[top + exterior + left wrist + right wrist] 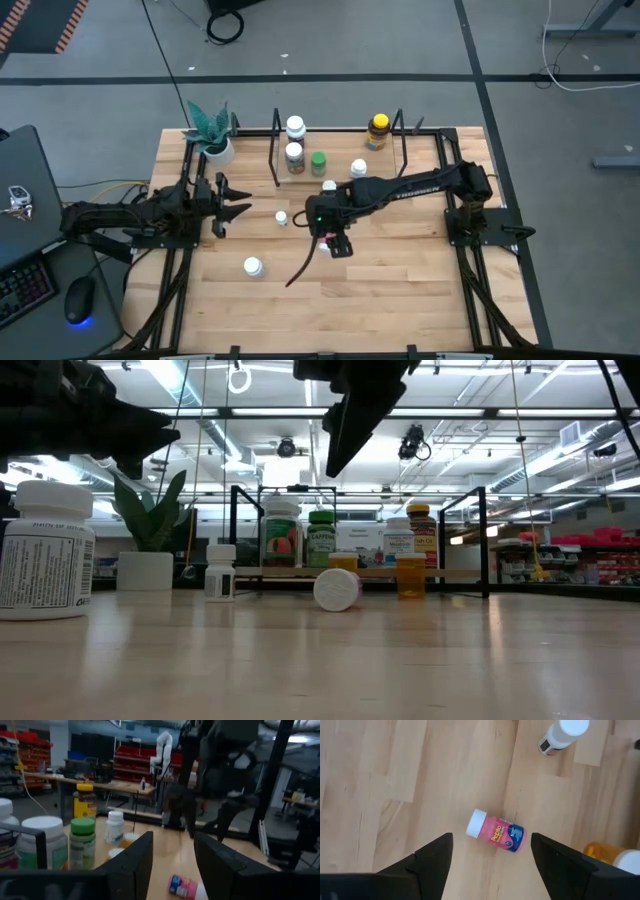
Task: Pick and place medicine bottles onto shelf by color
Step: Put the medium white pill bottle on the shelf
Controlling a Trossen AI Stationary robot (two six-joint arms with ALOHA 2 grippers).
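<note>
Smooth pale wood table (420, 780); glossy plastic pink bottle (497, 832); black metal shelf (486, 540)

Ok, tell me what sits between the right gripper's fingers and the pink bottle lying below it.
Nothing: in the right wrist view the open right gripper hangs over the pink bottle, with only bare table between.

Both arms are matte black, built of slim jointed segments with blocky housings at the joints. The right arm (420, 185) carries white lettering along its long forearm link, too small to read, and a dark cable trails from its wrist. Each gripper, like the left gripper (172, 862), ends in two broad, flat, wedge-shaped black fingers (432, 857).
</note>
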